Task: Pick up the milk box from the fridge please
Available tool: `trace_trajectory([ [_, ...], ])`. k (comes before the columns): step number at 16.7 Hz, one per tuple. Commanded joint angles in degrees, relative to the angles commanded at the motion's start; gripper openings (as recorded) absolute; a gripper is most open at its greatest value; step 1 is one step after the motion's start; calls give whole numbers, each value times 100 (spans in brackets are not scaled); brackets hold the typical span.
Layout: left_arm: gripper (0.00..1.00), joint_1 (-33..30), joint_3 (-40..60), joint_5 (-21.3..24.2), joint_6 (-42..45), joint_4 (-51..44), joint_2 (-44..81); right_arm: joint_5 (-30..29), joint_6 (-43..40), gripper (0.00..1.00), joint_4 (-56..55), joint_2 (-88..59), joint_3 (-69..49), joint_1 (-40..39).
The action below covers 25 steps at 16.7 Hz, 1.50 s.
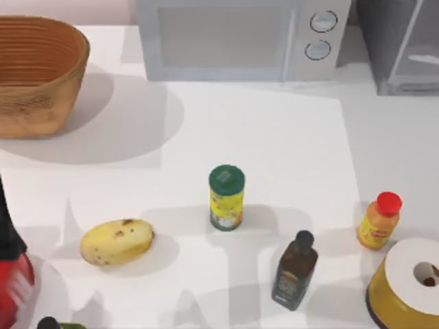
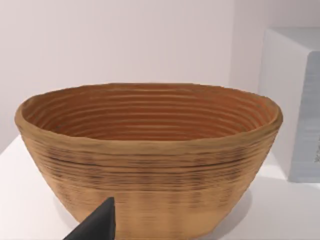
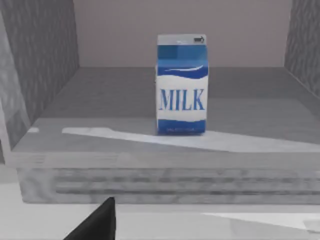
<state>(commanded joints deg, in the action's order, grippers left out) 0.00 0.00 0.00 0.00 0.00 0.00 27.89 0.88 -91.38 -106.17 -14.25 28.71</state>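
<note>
Surface: white tabletop [image 1: 274,137], pale wall behind; fridge at its far right corner, microwave at the back.
Milk box: bright blue and white carton [image 3: 181,84] lettered MILK, upright on the fridge's grey floor, close behind the front lip, free of both side walls, nothing touching it.
Fridge: dark grey boxy cabinet [image 1: 401,44], partly in frame from above; right wrist view looks straight into its open compartment [image 3: 65,100].
Right gripper: one dark fingertip [image 3: 97,222] low in the right wrist view, outside the compartment, well short of the carton; cannot tell if the fingers are apart or together.
Left gripper: one dark fingertip [image 2: 97,225] in front of the basket; spread of fingers, cannot tell.
Left arm: at the table's left edge, near side.
Basket: ribbed brown woven bowl [image 1: 38,72], far left corner.
Microwave: pale grey box with two round knobs [image 1: 243,38], left of the fridge.
Centre: green-lidded yellow can [image 1: 226,197], upright.
Near it: yellow spotted banana-like fruit [image 1: 116,241] to the left, dark glass bottle [image 1: 295,269] to the right.
Right edge: orange bottle with red cap [image 1: 378,221]; white roll on a yellow base [image 1: 408,284] just beside it.
</note>
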Motion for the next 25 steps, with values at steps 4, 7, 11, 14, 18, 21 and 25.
trace_trajectory([
  [4, 100, 0, 0, 0, 0, 0, 0, -462, -19, 100, 410, -898, -1298, -441],
  [7, 100, 0, 0, 0, 0, 0, 0, -913, -25, 100, 845, -1657, -2592, -853],
  [11, 100, 0, 0, 0, 0, 0, 0, -1452, -34, 100, 1378, -2425, -3919, -1341],
  [14, 100, 0, 0, 0, 0, 0, 0, -1647, -40, 100, 1579, -2646, -4293, -1520],
  [18, 100, 0, 0, 0, 0, 0, 0, -1640, -39, 100, 1570, -2624, -4283, -1497],
  [21, 100, 0, 0, 0, 0, 0, 0, -1657, -41, 100, 1709, -2766, -4517, -1528],
  [25, 100, 0, 0, 0, 0, 0, 0, -1750, -45, 100, 2215, -3154, -5469, -1616],
])
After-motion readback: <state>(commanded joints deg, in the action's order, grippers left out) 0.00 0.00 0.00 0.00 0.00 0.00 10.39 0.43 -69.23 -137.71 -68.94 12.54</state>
